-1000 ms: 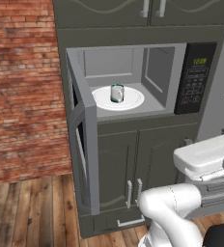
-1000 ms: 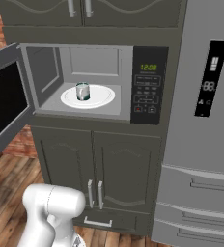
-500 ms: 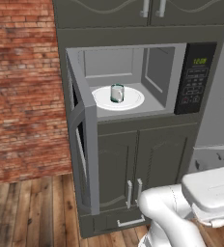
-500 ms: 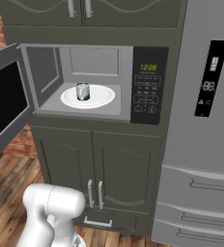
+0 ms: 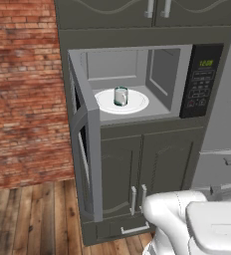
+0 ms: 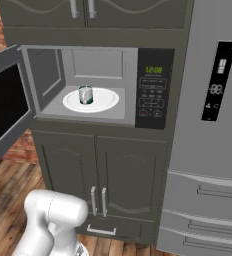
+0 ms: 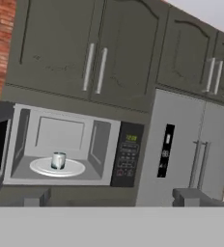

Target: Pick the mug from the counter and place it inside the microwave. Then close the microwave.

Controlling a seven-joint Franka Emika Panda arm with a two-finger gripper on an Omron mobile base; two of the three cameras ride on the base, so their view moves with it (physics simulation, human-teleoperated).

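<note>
Placement looks done: the mug [image 5: 120,96] is sitting upright on the white round plate [image 5: 137,104] inside the microwave [image 5: 162,79], roughly centred on the plate and well back from the front lip of the cavity. In the right base view the same mug [image 6: 85,94] is standing left of the plate's middle, left of the keypad panel [image 6: 154,90] with its green display. What is left, as I judge it, is the closing step: the microwave door [image 5: 85,144] is hanging wide open, swung out on the left side of the cavity, its dark window facing away from the keypad. In the hand view the gripper [image 7: 109,198] is pointing at the microwave from well back, with its two dark fingertips [image 7: 36,198] standing far apart and nothing between them, so it is holding nothing. The mug [image 7: 58,160] is sitting above and between the tips in that view, nearer the left one, and well apart from both; no contact. The door edge is showing at the far left of the hand view, left of the cavity. The next move, I reckon, is reaching the outer face of that door and pushing it toward the keypad side; the risk is the wide swing arc.
</note>
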